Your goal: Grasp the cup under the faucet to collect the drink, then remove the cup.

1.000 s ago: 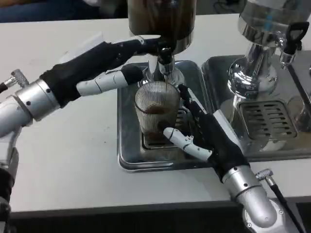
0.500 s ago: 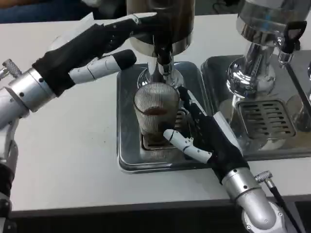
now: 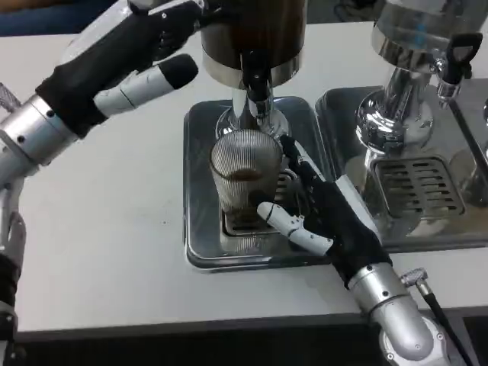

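A ribbed clear glass cup [image 3: 244,179] with a little brown drink in its bottom stands on the steel drip tray [image 3: 200,229], right under the faucet [image 3: 258,88] of the dark dispenser [image 3: 255,30]. My right hand [image 3: 328,210] holds the cup from its right side, the thumb across the lower front and the fingers [image 3: 299,164] up along the far side. My left hand [image 3: 130,42] is raised at the upper left beside the dispenser's tank, fingers stretched toward it and thumb sticking out, holding nothing.
A second chrome dispenser [image 3: 415,46] with a black tap handle [image 3: 461,49] stands to the right on its own tray with a grille [image 3: 415,191], close to my right forearm. White table surface lies to the left and along the front edge.
My left hand has lifted off the faucet lever and moved up and to the left. The right hand and the cup have stayed in place.
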Controlling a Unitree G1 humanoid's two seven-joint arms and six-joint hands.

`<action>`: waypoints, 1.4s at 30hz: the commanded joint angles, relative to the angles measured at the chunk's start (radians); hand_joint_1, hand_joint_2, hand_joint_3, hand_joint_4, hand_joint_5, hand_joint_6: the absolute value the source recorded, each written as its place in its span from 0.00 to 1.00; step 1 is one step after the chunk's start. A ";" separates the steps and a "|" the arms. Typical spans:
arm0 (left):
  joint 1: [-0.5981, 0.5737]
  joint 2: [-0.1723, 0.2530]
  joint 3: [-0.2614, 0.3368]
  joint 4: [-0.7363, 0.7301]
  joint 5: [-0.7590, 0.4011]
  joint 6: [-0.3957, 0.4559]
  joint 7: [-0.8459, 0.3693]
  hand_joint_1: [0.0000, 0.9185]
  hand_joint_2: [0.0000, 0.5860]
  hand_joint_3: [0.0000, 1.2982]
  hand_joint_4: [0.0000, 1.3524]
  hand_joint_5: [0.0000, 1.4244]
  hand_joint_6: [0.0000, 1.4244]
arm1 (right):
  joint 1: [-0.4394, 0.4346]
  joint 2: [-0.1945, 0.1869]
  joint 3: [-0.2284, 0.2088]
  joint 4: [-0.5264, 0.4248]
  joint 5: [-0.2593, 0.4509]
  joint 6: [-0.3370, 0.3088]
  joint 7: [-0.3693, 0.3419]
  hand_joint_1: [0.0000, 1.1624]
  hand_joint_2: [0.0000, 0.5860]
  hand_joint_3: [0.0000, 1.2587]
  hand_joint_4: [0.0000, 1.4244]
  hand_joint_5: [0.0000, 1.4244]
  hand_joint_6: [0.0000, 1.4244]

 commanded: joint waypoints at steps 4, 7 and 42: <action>0.020 0.004 0.036 -0.114 -0.073 0.035 -0.032 0.07 0.13 0.15 0.08 0.09 0.07 | -0.006 0.005 -0.008 0.000 0.012 -0.019 -0.009 0.44 0.46 0.02 0.00 0.00 0.03; 0.065 0.018 0.055 -0.211 -0.116 0.049 -0.041 0.07 0.13 0.15 0.08 0.09 0.07 | -0.005 0.004 -0.010 -0.002 0.013 -0.021 -0.009 0.44 0.46 0.02 0.00 0.00 0.03; 0.469 0.083 0.219 -0.178 -0.001 0.020 0.221 0.07 0.14 0.15 0.09 0.10 0.08 | -0.050 -0.010 -0.002 0.041 -0.044 -0.033 -0.073 0.46 0.42 0.00 0.00 0.00 0.00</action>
